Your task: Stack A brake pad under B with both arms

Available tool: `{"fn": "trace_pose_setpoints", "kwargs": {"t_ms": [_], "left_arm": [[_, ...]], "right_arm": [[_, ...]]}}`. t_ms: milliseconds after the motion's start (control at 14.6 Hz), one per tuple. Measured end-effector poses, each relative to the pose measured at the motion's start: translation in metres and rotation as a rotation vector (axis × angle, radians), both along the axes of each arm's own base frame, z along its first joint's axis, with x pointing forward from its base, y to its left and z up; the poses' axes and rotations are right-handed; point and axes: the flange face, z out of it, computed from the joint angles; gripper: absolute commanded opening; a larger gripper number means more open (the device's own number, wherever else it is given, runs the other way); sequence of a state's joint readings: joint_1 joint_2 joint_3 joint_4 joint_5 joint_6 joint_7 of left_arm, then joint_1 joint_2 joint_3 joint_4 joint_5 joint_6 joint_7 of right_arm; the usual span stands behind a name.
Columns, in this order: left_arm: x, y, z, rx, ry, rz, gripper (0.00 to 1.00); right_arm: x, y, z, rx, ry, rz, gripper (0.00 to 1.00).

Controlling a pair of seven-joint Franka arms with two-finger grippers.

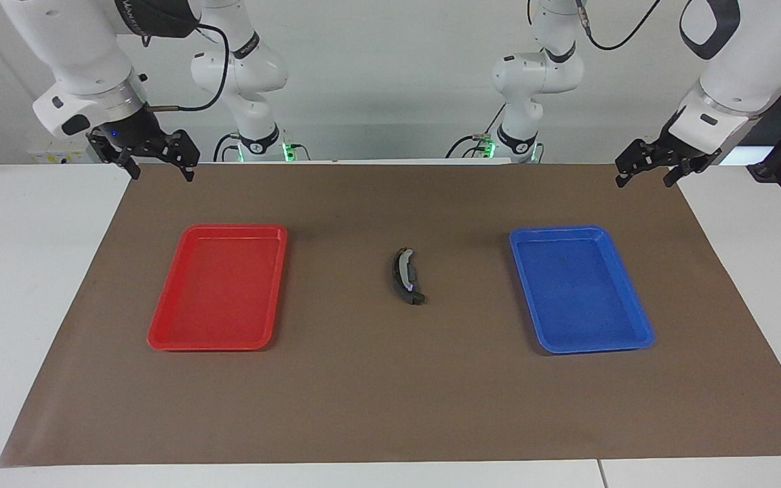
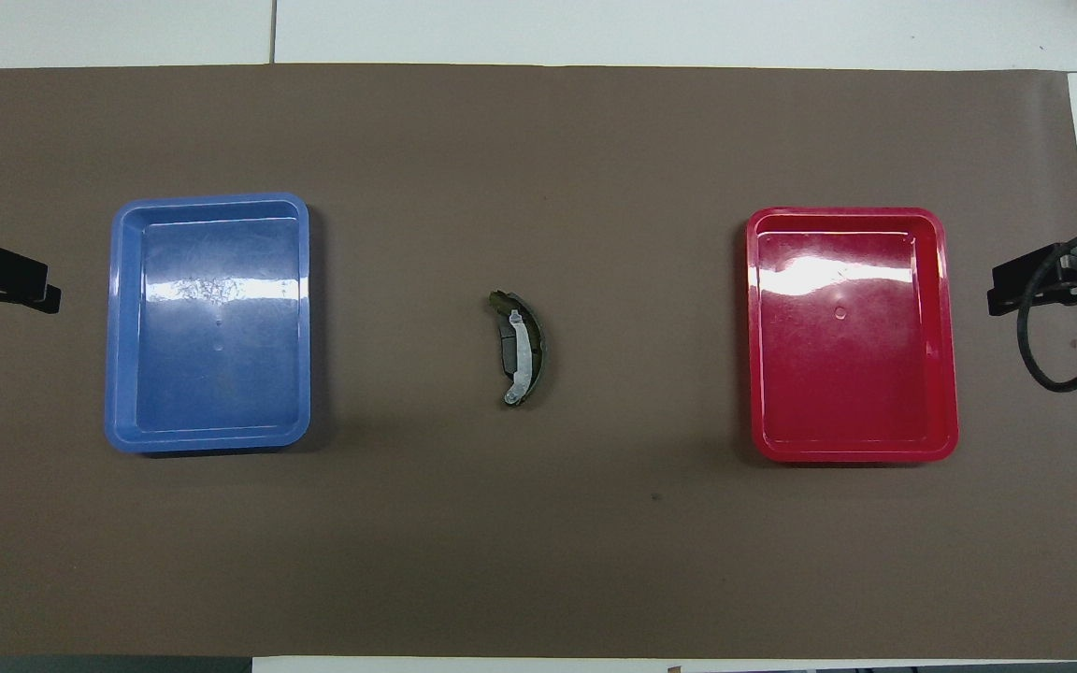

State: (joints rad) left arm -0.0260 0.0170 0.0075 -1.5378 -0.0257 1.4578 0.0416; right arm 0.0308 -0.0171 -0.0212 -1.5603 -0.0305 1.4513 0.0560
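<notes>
Both arms consist of white rounded segments joined by dark caps. Each arm ends in a black two-finger hand: the right hand and the left hand. Black cables loop along the upper segments. Green lights glow at both bases.

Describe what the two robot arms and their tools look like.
Both arms are white, rounded, jointed segments with dark joint caps. Each ends in a black two-finger tool: the left tool and the right tool. A black cable loops along the right arm, and green lights glow at both bases.
</notes>
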Motion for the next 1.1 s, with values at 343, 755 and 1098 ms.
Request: {"fn": "trace_pose_setpoints", "kwargs": {"t_ms": [343, 755, 1098], "left_arm": [[0.0000, 0.0000, 0.0000, 0.000, 0.000, 0.000, 1.00], [0.0000, 0.0000, 0.0000, 0.000, 0.000, 0.000, 1.00], [0.0000, 0.0000, 0.0000, 0.000, 0.000, 0.000, 1.00]], "right_arm": [[-0.0003, 0.0161, 0.0000, -0.003, -0.001, -0.008, 1.00], [-0.0005, 0.0113, -0.0037, -0.004, 0.008, -0.017, 1.00], [-0.0005, 0.0113, -0.0036, -0.004, 0.008, -0.017, 1.00]]}}
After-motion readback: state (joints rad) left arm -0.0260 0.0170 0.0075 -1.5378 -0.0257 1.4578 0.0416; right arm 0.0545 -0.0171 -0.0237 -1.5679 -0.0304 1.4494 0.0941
